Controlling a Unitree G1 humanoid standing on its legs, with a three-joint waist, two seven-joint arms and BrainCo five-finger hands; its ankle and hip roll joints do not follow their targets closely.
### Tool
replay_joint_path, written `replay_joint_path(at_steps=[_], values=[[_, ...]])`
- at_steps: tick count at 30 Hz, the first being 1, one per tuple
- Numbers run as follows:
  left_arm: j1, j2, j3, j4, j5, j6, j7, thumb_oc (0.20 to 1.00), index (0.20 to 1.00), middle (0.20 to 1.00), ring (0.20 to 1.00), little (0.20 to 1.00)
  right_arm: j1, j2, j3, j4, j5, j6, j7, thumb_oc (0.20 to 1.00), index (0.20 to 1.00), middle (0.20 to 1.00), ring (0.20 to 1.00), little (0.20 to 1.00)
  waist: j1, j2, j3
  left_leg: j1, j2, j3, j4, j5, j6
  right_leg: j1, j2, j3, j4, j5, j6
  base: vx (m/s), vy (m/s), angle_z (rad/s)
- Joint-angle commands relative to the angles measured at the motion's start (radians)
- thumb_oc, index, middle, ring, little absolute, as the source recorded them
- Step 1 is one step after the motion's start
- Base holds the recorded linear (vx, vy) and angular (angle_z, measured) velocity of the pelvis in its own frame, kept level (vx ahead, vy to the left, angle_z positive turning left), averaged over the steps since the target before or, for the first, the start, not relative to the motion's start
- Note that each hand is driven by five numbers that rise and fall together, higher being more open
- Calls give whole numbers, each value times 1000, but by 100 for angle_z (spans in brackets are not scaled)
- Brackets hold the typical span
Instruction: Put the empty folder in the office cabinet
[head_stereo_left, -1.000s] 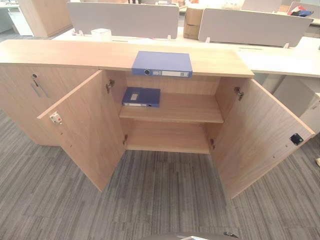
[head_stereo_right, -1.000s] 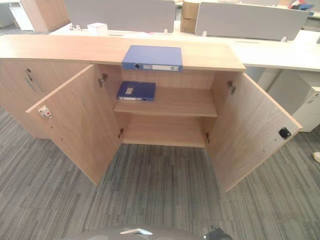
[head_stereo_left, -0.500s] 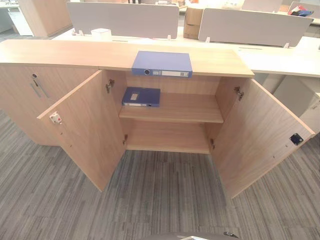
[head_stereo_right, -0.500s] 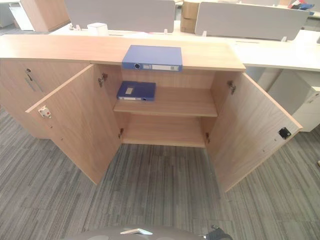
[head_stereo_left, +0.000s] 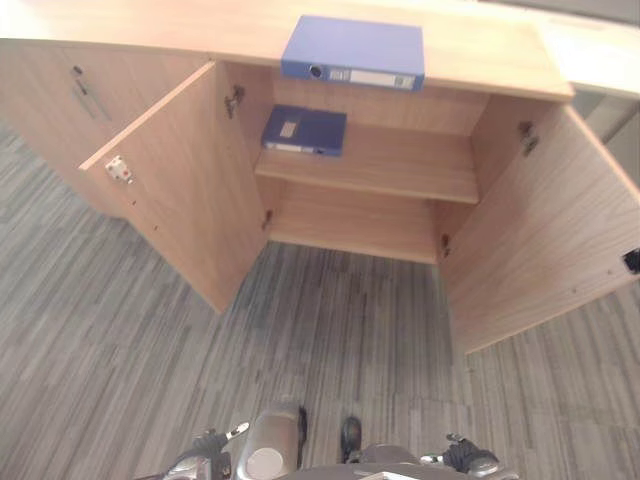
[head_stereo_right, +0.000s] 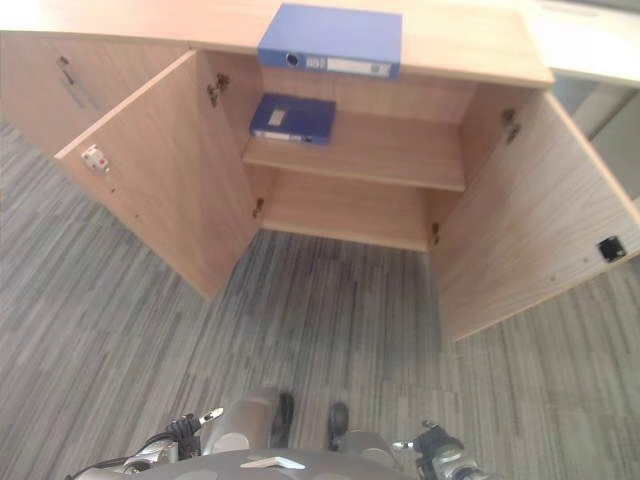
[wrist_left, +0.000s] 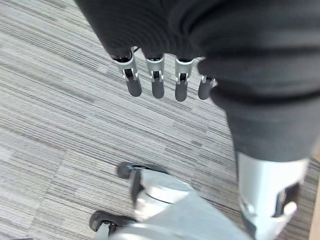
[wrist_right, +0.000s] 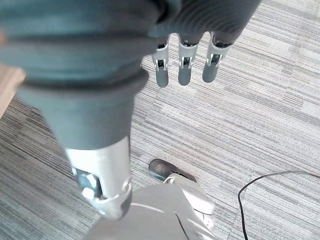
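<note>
A blue folder (head_stereo_left: 353, 51) lies flat on the wooden top of the office cabinet (head_stereo_left: 470, 55), its spine toward me. A second blue folder (head_stereo_left: 304, 130) lies flat at the left end of the upper shelf (head_stereo_left: 400, 165) inside. Both cabinet doors stand wide open, the left door (head_stereo_left: 185, 180) and the right door (head_stereo_left: 545, 230). The bottom shelf (head_stereo_left: 350, 225) holds nothing. My left hand (wrist_left: 157, 82) hangs low over the carpet with its fingers straight and holds nothing. My right hand (wrist_right: 183, 67) hangs the same way, open and holding nothing, far from either folder.
Striped grey carpet (head_stereo_left: 330, 340) spreads between me and the cabinet. The open doors jut out toward me on both sides of the opening. A closed cabinet section with a metal handle (head_stereo_left: 85, 95) stands to the left.
The whole picture has shifted: the camera has tipped down and come closer, so the cabinet sits higher in view. Neither folder nor door has moved.
</note>
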Motion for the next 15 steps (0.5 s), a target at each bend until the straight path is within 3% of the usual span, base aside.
replay_joint_path(at_steps=[1, 2, 4, 5, 7, 9, 11, 15], values=[[75, 6, -11, 54, -11, 0, 10, 1000, 1000, 1000, 1000, 1000, 80, -38, 29, -11, -16, 0, 1, 1000, 1000, 1000, 1000, 1000, 2, 35, -71, 101, 31, -33, -253, 33, 67, 107, 4, 18, -48, -11, 117, 225, 89, -5], [100, 1, -14, 75, 16, 1, 12, 1000, 1000, 1000, 1000, 1000, 79, -45, 35, -14, -14, -4, -4, 1000, 1000, 1000, 1000, 1000, 31, 63, -57, 55, 63, -46, -364, 120, 53, 126, 23, 17, -49, -36, 108, 221, 107, 4], [111, 1, -14, 82, 29, -1, 17, 1000, 1000, 1000, 1000, 1000, 77, -58, 25, -20, -1, -13, -14, 1000, 1000, 1000, 1000, 1000, 48, 70, -30, 20, 77, -43, -485, 158, 36, 168, 16, 13, -47, -70, 108, 226, 91, 6], [111, 1, -14, 82, 29, -1, 17, 1000, 1000, 1000, 1000, 1000, 77, -58, 25, -20, -1, -13, -14, 1000, 1000, 1000, 1000, 1000, 48, 70, -30, 20, 77, -43, -485, 158, 36, 168, 16, 13, -47, -70, 108, 168, 61, 17], [133, 1, 0, 83, 44, -6, 18, 1000, 1000, 1000, 1000, 1000, 79, -71, 2, -25, 14, -19, -23, 1000, 1000, 1000, 1000, 1000, 58, 88, -32, 1, 120, 10, -543, 173, 21, 216, 20, 34, -39, -112, 115, 297, 162, 29], [163, 7, 16, 92, 92, -8, 22, 1000, 1000, 1000, 1000, 1000, 97, -78, -16, -27, 9, -25, -23, 1000, 1000, 1000, 1000, 1000, 73, 100, -65, 11, 163, 3, -539, 215, 9, 279, 26, 92, -50, -145, 122, 393, 209, -17], [171, 10, 21, 92, 100, -10, 25, 1000, 1000, 1000, 1000, 1000, 105, -78, -21, -27, 7, -25, -24, 1000, 1000, 1000, 1000, 1000, 77, 100, -77, 17, 171, 3, -536, 229, 3, 294, 21, 106, -54, -150, 123, 284, 148, -57], [151, 41, 25, 78, 110, -14, 27, 1000, 1000, 1000, 1000, 1000, 110, -74, -21, -43, -20, -25, -22, 1000, 1000, 1000, 1000, 1000, 87, 69, -122, 40, 177, 25, -493, 247, 8, 337, -34, 139, -48, -176, 156, 389, 222, -77]])
